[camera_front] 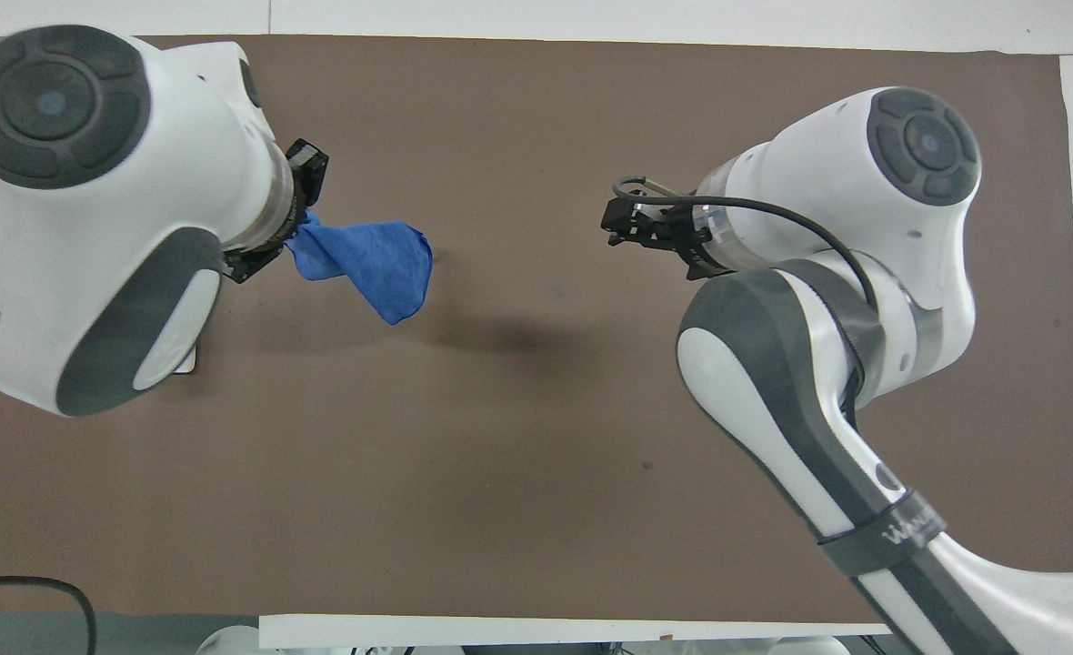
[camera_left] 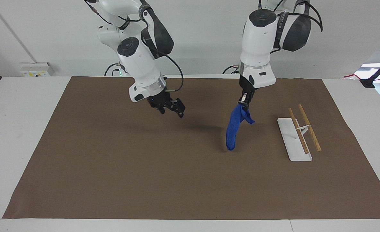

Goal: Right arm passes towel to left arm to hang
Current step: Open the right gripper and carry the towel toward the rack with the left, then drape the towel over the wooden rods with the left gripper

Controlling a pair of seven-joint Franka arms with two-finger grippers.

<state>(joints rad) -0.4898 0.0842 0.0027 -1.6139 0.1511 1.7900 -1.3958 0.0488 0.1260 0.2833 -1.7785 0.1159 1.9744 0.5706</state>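
Note:
My left gripper (camera_left: 244, 103) is shut on the top end of the blue towel (camera_left: 232, 130) and holds it up over the brown mat. The towel hangs straight down in a narrow fold, its lower end close to the mat. In the overhead view the towel (camera_front: 375, 264) spreads out from the left gripper (camera_front: 291, 235). My right gripper (camera_left: 172, 110) is open and empty. It hangs over the mat toward the right arm's end, well apart from the towel, and also shows in the overhead view (camera_front: 623, 227).
A white rack base (camera_left: 289, 141) with two wooden rods (camera_left: 309, 127) on a small stand sits toward the left arm's end of the table, beside the hanging towel. The brown mat (camera_left: 112, 167) covers most of the white table. In the overhead view my left arm hides most of the rack.

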